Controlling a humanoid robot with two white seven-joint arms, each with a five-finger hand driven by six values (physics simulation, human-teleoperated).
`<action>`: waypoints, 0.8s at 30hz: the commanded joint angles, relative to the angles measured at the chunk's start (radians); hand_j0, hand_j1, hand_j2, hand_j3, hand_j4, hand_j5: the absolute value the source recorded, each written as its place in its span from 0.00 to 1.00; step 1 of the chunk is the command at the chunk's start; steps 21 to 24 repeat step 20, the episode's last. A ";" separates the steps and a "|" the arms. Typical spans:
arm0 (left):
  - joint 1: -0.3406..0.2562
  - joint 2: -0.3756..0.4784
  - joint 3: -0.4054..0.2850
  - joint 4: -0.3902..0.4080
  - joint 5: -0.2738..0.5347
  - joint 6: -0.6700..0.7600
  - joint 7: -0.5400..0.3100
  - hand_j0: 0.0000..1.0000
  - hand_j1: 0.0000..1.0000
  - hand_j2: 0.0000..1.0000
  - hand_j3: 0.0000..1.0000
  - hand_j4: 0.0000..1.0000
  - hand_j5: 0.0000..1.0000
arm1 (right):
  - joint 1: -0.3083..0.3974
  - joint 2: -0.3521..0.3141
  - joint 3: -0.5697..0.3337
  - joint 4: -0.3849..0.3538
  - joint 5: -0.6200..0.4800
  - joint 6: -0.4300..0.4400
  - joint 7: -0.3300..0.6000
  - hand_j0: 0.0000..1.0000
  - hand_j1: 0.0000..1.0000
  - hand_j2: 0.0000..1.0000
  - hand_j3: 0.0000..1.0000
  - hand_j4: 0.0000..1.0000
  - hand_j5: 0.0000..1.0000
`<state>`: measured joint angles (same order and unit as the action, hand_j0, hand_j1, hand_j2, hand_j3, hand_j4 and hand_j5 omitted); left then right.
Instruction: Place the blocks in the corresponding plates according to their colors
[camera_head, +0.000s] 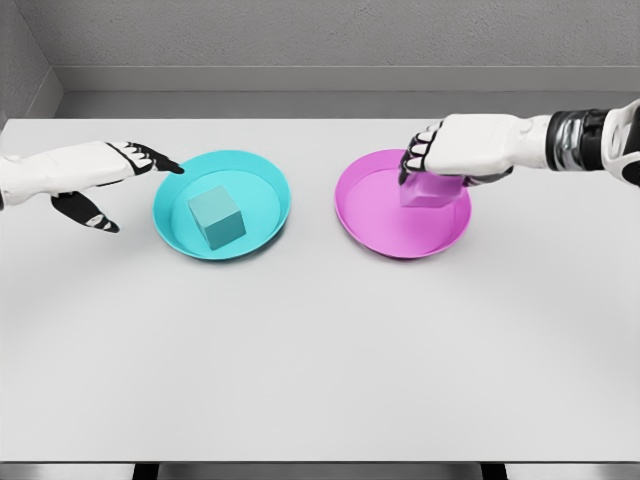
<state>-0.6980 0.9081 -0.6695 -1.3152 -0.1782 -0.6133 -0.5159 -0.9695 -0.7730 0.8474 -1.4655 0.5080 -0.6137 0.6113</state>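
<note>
A cyan block (217, 217) lies inside the cyan plate (265, 178) at centre left. My left hand (120, 185) hovers just left of that plate, its fingers spread and holding nothing. Over the magenta plate (375, 215) at centre right, my right hand (432, 165) is curled down on a magenta block (428, 191). The block sits low in the plate's right half, its top hidden by the fingers. I cannot tell whether it touches the plate's floor.
Both plates sit on a pale grey table (320, 350) whose far edge stops short of a grey wall. The table's near edge runs along the bottom of the view.
</note>
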 joint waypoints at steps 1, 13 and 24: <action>0.000 0.002 0.001 0.014 0.008 0.002 0.000 1.00 1.00 1.00 1.00 1.00 1.00 | 0.000 0.005 -0.030 0.016 -0.003 0.003 0.000 1.00 1.00 1.00 1.00 1.00 1.00; 0.000 -0.006 0.001 0.057 0.006 0.002 0.000 1.00 1.00 1.00 1.00 1.00 1.00 | 0.041 0.011 -0.189 0.355 -0.005 0.003 0.000 1.00 1.00 1.00 1.00 1.00 1.00; 0.002 -0.009 -0.001 0.057 0.006 0.002 0.000 1.00 1.00 1.00 1.00 1.00 1.00 | 0.064 0.005 -0.186 0.338 0.001 0.003 0.000 1.00 1.00 1.00 1.00 1.00 1.00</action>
